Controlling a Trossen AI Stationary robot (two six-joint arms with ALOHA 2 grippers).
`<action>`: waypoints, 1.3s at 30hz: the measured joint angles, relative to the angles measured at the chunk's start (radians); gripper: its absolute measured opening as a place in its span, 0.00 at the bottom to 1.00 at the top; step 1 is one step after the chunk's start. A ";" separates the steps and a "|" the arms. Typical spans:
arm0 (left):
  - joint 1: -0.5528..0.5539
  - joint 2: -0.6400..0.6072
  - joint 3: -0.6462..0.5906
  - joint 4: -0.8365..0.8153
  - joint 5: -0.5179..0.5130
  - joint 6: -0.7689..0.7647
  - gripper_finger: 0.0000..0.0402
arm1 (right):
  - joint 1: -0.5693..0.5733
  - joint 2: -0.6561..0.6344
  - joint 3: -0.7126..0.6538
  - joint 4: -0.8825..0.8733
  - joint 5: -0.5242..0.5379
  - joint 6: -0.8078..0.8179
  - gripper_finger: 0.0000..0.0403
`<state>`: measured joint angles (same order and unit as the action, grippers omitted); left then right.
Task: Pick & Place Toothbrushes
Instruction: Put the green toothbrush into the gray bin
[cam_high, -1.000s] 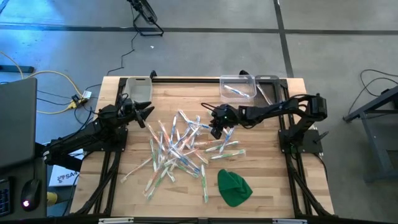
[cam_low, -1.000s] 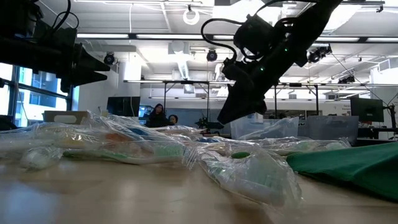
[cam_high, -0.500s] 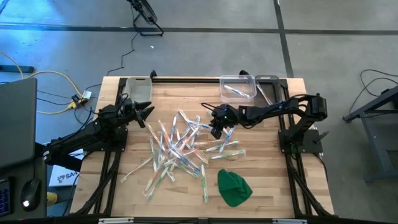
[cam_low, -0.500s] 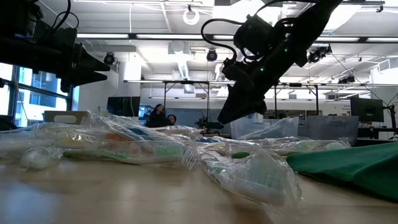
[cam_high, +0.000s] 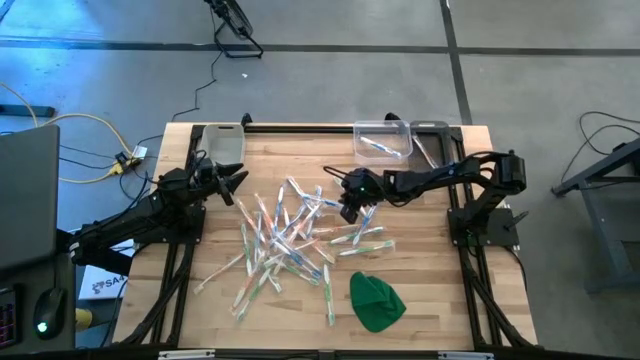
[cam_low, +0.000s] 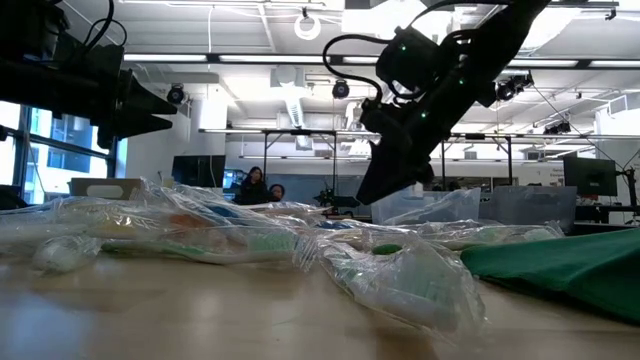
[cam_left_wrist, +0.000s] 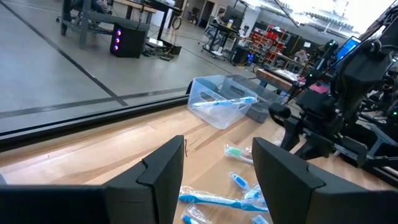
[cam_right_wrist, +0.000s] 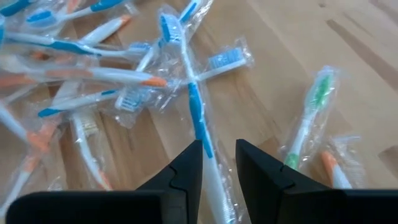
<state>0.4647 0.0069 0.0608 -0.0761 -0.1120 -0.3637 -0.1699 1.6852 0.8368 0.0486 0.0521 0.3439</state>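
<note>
Many wrapped toothbrushes (cam_high: 290, 235) lie criss-crossed in a heap on the middle of the wooden table (cam_high: 440, 290). My right gripper (cam_high: 347, 212) hangs slanting down over the heap's far right part, a little above it in the low view (cam_low: 375, 195). It is part open above a blue-and-white toothbrush (cam_right_wrist: 186, 74). My left gripper (cam_high: 238, 182) waits open and level at the table's far left, above the wood (cam_left_wrist: 219, 162), touching nothing. My right gripper (cam_right_wrist: 219, 155) has the blue-and-white toothbrush's handle (cam_right_wrist: 208, 152) below its two fingers, wrapper and all. The fingers come slanting down from the table's right side, and the handle runs out ahead below them. The brush's head end (cam_right_wrist: 168, 28) lies on other toothbrushes in the heap.
A clear bin (cam_high: 383, 141) at the far edge holds one blue toothbrush (cam_high: 380, 146); the left wrist view shows it too (cam_left_wrist: 221, 106). A second, pale grey bin (cam_high: 224, 145) stands at the far left. A green cloth lump (cam_high: 376, 300) lies at the near right.
</note>
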 joint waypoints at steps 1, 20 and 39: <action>0.000 0.000 0.000 0.000 0.000 0.000 0.46 | 0.000 0.000 0.000 0.000 0.008 0.000 0.22; 0.000 0.000 0.000 0.000 0.000 0.000 0.46 | 0.000 0.019 0.002 -0.047 0.130 0.039 0.22; 0.000 0.000 0.000 0.000 0.000 0.000 0.46 | 0.000 0.101 0.002 -0.051 0.207 0.079 0.22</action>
<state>0.4648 0.0067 0.0605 -0.0765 -0.1123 -0.3637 -0.1699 1.7859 0.8388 -0.0019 0.2588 0.4228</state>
